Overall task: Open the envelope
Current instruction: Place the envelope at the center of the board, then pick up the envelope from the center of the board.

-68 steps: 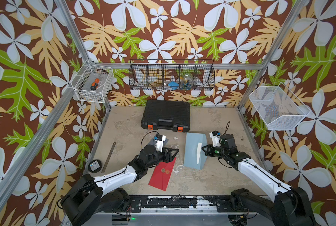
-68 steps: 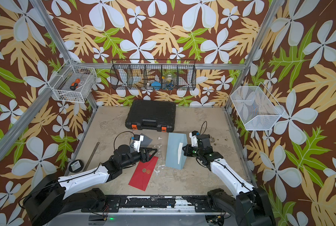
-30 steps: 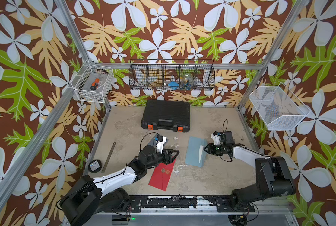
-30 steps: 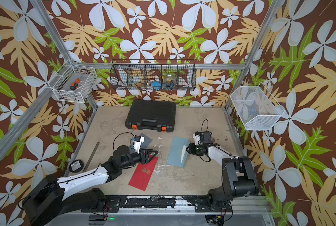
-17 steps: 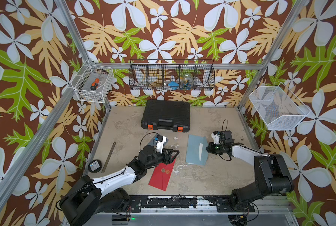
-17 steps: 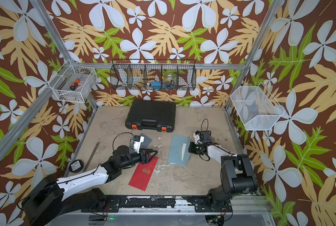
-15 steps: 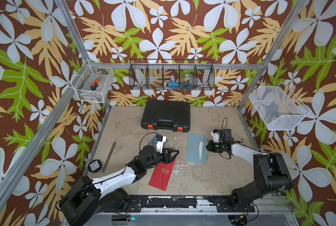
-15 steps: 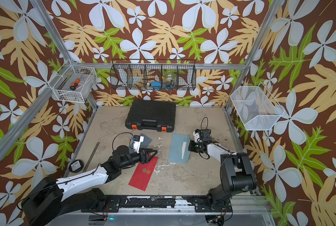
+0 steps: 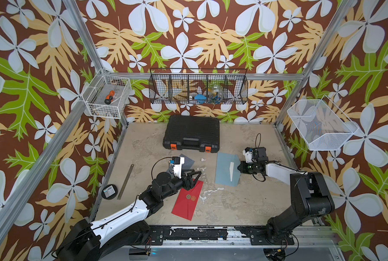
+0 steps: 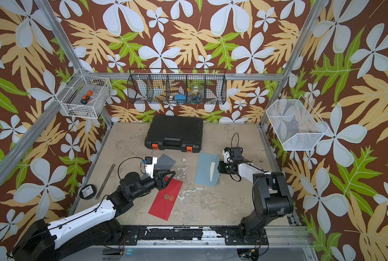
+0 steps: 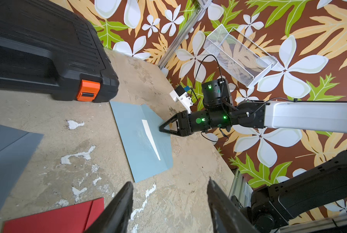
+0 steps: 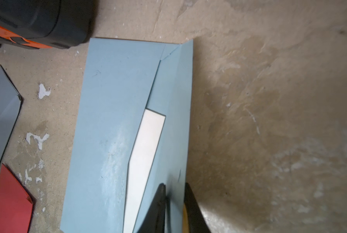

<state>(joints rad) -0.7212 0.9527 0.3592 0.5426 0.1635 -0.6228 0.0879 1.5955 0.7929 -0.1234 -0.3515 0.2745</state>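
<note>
A light blue envelope [image 9: 224, 169] [image 10: 203, 168] lies flat on the table right of centre. Its flap [image 12: 174, 121] is folded outward, and white paper [image 12: 146, 151] shows in the mouth. My right gripper [image 9: 238, 168] [image 12: 173, 184] sits low at the flap's outer edge. Its jaws stand a narrow gap apart, one finger over the flap, and blue paper shows between them. My left gripper [image 9: 196, 175] [image 11: 170, 180] hovers open over the top end of a red envelope [image 9: 188, 200], with nothing between its fingers.
A grey envelope [image 9: 187, 159] lies behind the left gripper. A black tool case [image 9: 192, 132] stands at the back centre. A metal ruler [image 9: 125, 182] and a round black disc [image 9: 109, 191] lie at the left edge. Wire baskets [image 9: 198, 87] hang on the walls.
The blue envelope, held upright by my right gripper earlier, has come down flat with its flap turned out. The right gripper has drawn back to the flap's edge. The left arm has moved a little up and to the left.
</note>
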